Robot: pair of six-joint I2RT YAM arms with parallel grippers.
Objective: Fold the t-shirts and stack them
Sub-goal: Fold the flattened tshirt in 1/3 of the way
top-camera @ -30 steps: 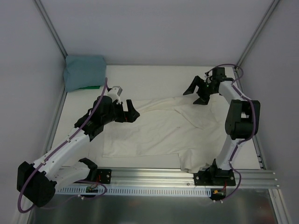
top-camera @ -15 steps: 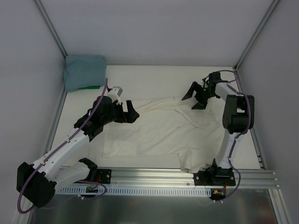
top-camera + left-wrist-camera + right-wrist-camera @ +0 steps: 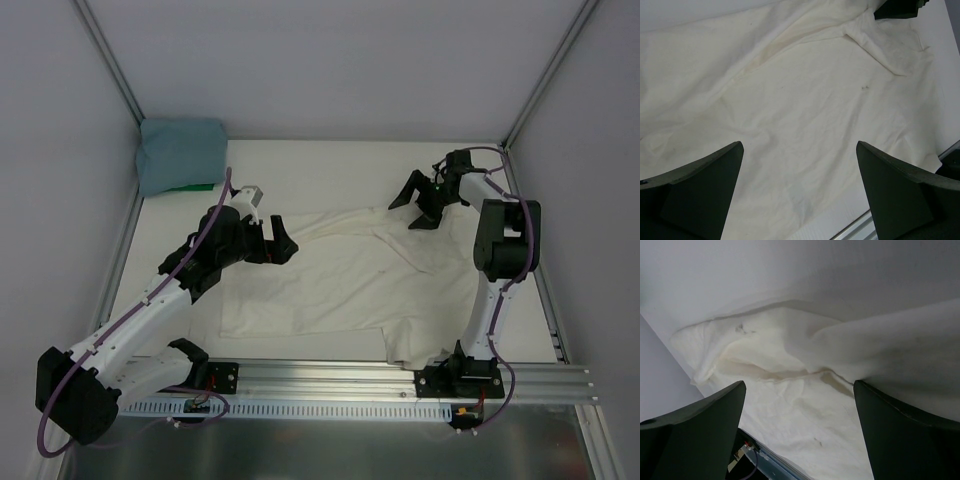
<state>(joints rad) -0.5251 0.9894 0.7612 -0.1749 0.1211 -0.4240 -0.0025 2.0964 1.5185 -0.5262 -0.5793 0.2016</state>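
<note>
Top external view: two wide claws over a spread cream shirt.
The off-white cream cloth t-shirt (image 3: pixel 340 280) lies rumpled but spread across the middle of the white bench (image 3: pixel 330 165). The dusty teal-blue cloth t-shirt (image 3: pixel 180 152) sits as a compact bundle in the far left corner. The left claw (image 3: pixel 281 241) gapes wide over the cream shirt's left edge and the right claw (image 3: pixel 418 206) over its far right part, both gripping nothing.

One cream t-shirt (image 3: pixel 330 285), one teal t-shirt (image 3: pixel 180 155), two robot arms (image 3: pixel 150 310) (image 3: pixel 505 245)
</note>
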